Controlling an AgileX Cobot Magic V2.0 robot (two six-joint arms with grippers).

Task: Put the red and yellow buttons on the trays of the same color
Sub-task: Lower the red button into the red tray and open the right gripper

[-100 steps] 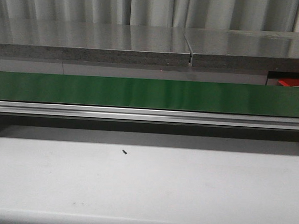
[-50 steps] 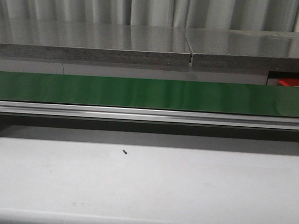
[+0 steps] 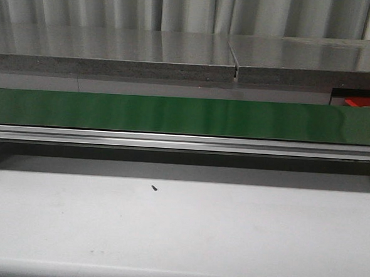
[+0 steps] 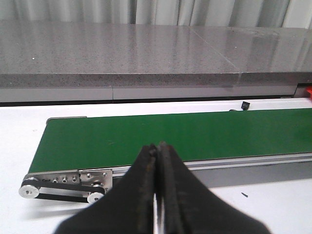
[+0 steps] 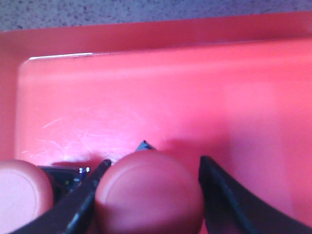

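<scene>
where the right wrist view looks down into the red tray (image 5: 161, 87), a red button (image 5: 148, 192) with a domed cap sits between the two dark fingers (image 5: 229, 200) of the right end effector (image 5: 151, 168); the near finger touches the cap on one side, while a thin gap shows at the other, so i cannot tell whether it is gripped or let go. just beside it, at the edge of that view, is the cap of a second red button (image 5: 22, 192), with a bit of dark base showing between the two. the tray floor is scuffed and glossy, and its rim meets a speckled grey slab (image 5: 146, 9). in the front view only a sliver of the red tray (image 3: 366, 102) shows at the far right, behind the green belt (image 3: 174, 114). the left end effector (image 4: 157, 151) is closed on nothing, its fingers pressed together above the green belt, beyond which a small dark block (image 4: 244, 104) lies on the white counter (image 4: 146, 108). a tiny dark speck (image 3: 153, 188) lies on the counter in front.
</scene>
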